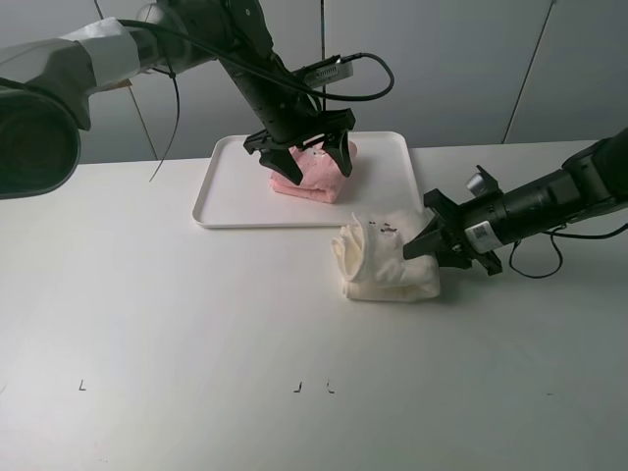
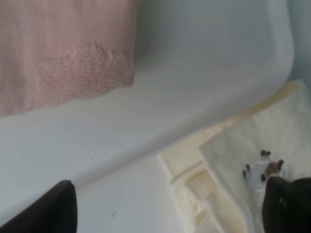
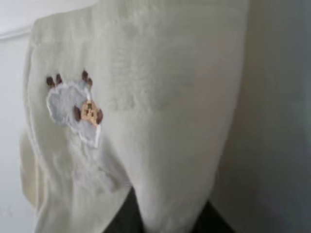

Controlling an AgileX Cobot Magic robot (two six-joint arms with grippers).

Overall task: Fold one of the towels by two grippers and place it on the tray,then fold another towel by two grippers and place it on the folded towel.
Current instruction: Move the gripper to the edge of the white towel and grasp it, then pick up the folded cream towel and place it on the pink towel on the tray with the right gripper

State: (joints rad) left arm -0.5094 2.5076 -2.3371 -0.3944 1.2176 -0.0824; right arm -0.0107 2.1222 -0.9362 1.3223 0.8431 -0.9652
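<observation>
Already the soft pink folded terry towel (image 1: pixel 312 174) lies on the large shallow white plastic tray (image 1: pixel 234 196), under the left gripper (image 1: pixel 307 157), whose jaws are spread wide. Just beside the tray's near rim, on the white table (image 1: pixel 196 324), the cream-white terry towel (image 1: pixel 383 260) sits folded; the right gripper (image 1: pixel 432 245) pinches its edge. Left to do, I judge: lifting it onto the pink one.

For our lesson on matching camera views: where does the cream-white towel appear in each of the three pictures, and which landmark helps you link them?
Exterior high: the cream-white towel lies folded on the table, just in front of the tray.
Left wrist: lower right corner, beyond the tray's rim.
Right wrist: fills most of the picture.
Shared landmark: the small animal patch on the towel, visible in all three views.
</observation>
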